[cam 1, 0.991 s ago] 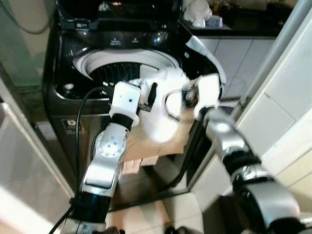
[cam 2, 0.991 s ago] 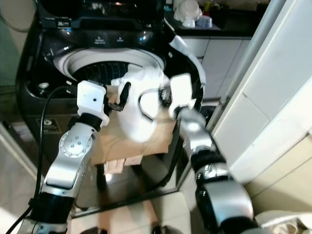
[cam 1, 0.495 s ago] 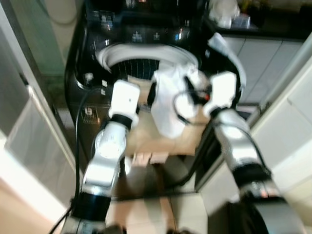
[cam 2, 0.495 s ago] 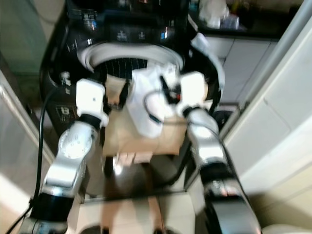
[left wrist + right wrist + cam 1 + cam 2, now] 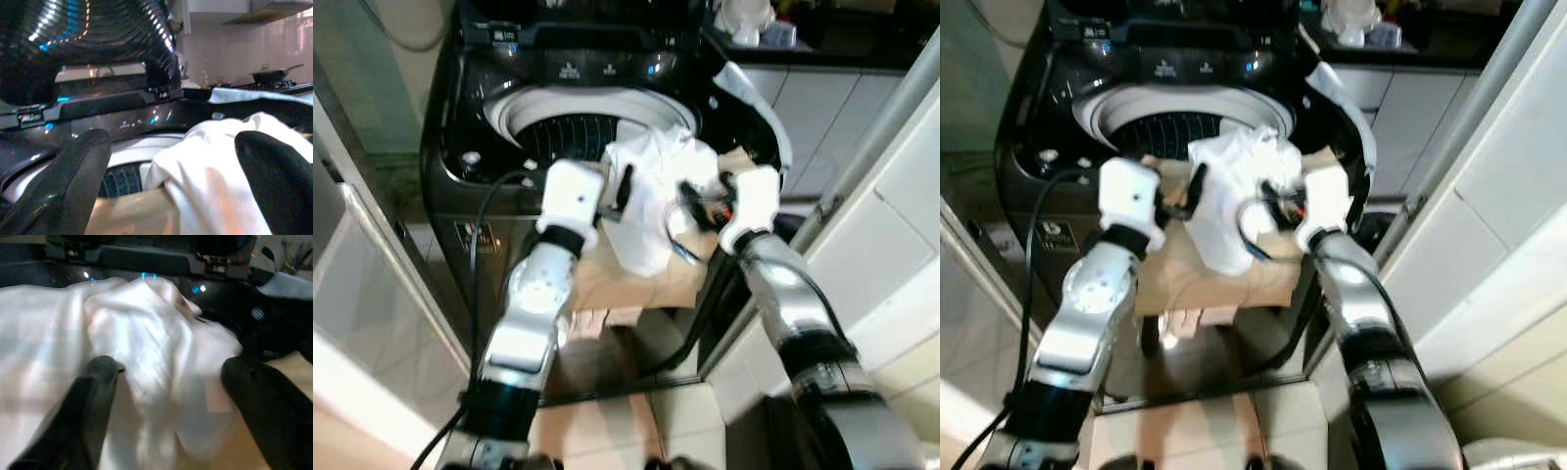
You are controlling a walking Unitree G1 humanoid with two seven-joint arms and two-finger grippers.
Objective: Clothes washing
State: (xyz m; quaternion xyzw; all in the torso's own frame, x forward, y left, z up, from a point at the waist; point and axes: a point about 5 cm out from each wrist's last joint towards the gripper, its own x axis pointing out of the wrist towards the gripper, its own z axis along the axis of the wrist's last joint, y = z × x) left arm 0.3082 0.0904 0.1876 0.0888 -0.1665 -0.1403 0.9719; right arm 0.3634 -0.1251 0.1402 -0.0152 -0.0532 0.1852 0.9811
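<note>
- White garment (image 5: 651, 201), bunched and crumpled, hangs between the two grippers at the front edge of the washing machine (image 5: 460, 117), just short of the open drum (image 5: 570, 132).
- Under it sits a tan cardboard box (image 5: 626, 279), and the cloth drapes down over the box's top edge.
- Left gripper (image 5: 619, 188) presses in from the garment's left side. In the left wrist view its two black fingers (image 5: 73, 181) stand wide apart, one of them touching the white cloth, the other out over the box rim with the drum beyond.
- Whether the left one actually has a pinch on the fabric, I can't tell.
- Right gripper (image 5: 700, 196) comes in from the right side. Its fingers (image 5: 93, 401) are spread too, with folds of the garment lying between them and against them.
- No closed grip visible there either.
- The machine's lid (image 5: 88, 34) stands raised at the back, control panel (image 5: 587, 67) lit with small blue lights.
- Black cable (image 5: 475, 255) loops along the left arm.
- White cabinets (image 5: 822, 117) stand to the right of the machine.
</note>
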